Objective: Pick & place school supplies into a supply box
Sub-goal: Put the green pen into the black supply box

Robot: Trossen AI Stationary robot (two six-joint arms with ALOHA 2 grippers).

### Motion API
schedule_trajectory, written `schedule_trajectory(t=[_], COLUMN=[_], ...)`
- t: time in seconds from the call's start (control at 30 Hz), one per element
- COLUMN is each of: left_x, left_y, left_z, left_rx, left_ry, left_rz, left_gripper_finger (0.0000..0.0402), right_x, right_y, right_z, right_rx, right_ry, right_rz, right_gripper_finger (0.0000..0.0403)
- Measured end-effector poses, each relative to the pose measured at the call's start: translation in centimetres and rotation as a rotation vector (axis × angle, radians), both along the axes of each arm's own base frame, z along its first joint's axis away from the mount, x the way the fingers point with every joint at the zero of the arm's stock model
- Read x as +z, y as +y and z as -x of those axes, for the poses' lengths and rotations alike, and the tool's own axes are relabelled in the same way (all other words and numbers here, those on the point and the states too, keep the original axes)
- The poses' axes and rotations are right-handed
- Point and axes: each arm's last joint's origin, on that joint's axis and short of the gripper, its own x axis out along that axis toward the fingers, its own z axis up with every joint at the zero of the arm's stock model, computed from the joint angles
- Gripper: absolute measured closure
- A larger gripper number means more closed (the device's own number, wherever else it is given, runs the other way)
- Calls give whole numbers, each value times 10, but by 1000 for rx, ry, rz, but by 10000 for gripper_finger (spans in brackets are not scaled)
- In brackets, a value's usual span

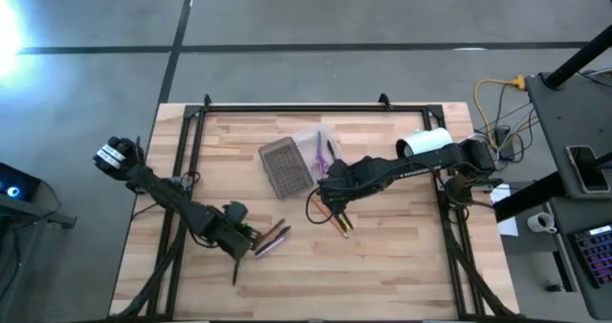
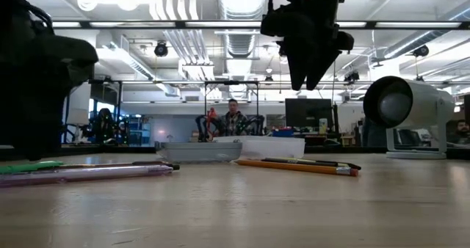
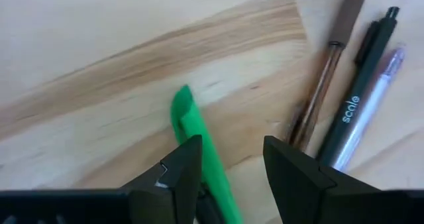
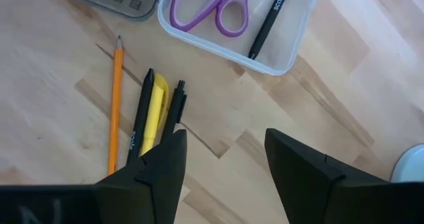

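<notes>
The supply box lies open: its grey ribbed half [image 1: 286,166] and its clear half [image 4: 281,55], which holds the purple-handled scissors [image 4: 212,5] and a dark pen [image 4: 270,20]. My right gripper [image 4: 225,141] hangs open above the table [image 2: 302,83], over an orange pencil [image 4: 116,98], a yellow pen [image 4: 156,111] and two dark pens lying flat. My left gripper [image 3: 232,148] is open and low, its fingers on either side of a green pen [image 3: 192,121] that lies on the table [image 2: 29,166]. Beside it lie a brown pen [image 3: 328,71], a dark pen [image 3: 361,91] and a pale purple pen [image 3: 381,85].
A white cylindrical device [image 1: 426,141] stands near the table's right edge, behind the right arm. A black frame [image 1: 287,108] runs along the far edge and both sides. Bare wood lies along the near edge [image 1: 382,275]. People sit in the room beyond the table [image 2: 233,119].
</notes>
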Motion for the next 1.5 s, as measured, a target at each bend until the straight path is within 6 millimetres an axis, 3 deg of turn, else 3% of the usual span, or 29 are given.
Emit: schedule_trajectory(t=[0.5,0.87,1.27,1.5], left_x=[-7,15,13,1], left_y=[4,-1,-11,-15], left_z=[10,-1,9,10], left_rx=[-16,-86,-155,-179], left_ry=[105,49,153,227], left_rz=[-5,-55,42,62], left_gripper_finger=[257,257,257,257], right_x=[0,-5,-14,-14], right_y=[0,0,0,0], right_z=[0,2,5,4], right_rx=[-11,-11,-26,-19], right_ry=[-4,9,31,30], right_rz=[-6,-5,-18,-18], right_gripper_finger=[207,207,207,207])
